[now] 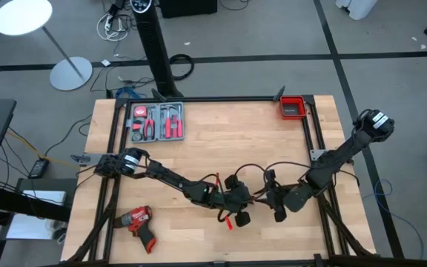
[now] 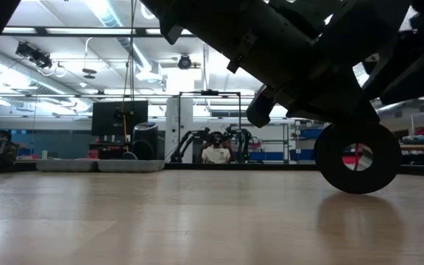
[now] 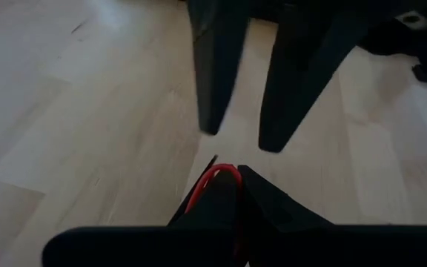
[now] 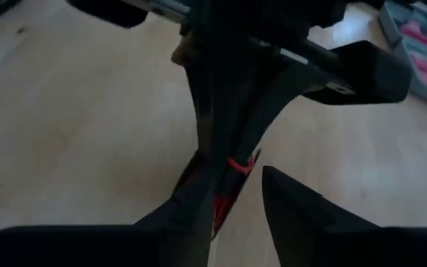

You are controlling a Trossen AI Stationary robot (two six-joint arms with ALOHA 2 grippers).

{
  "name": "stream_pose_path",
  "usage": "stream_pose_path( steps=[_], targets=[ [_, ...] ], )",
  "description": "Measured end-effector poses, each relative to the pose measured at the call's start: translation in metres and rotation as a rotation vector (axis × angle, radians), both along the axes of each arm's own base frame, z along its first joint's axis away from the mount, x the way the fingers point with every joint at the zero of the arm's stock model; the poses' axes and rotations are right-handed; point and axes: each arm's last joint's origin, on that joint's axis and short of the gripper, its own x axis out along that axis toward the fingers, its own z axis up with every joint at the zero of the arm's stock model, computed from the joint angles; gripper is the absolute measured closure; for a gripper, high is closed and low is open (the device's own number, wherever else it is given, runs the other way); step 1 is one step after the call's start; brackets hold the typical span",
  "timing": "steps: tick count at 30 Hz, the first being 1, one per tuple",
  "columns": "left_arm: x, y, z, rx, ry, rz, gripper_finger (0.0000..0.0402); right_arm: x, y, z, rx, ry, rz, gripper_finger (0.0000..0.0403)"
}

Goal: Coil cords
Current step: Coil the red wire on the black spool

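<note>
Where legible, no writing, red wire (image 3: 212,180) apparently pinched

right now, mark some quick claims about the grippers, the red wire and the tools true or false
1. The left gripper is shut on the red wire. True.
2. The two grippers are at opposite ends of the table. False: they meet near its front middle, the right gripper close to the left.
3. The drill lies in the red bin. False: it lies on the table's front left.
4. The tool tray sits at the back left. True.
</note>
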Motion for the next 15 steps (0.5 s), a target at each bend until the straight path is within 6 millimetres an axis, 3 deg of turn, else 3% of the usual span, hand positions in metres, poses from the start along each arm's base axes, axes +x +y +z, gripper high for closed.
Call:
stream_pose_path(
  steps=[9,15],
  targets=[
    [0.0004,-0.0001,0.0002,-0.003,-0.005,-0.003,0.0387,-0.0016,0.0034,0.0014,-0.123,-0.022,0.079,0.0325],
    [0.0007,-0.0005,0.0002,-0.011,-0.010,-0.013,0.0387,0.0034,-0.0037,0.0006,-0.170,-0.004,0.102,0.0327]
  ],
)
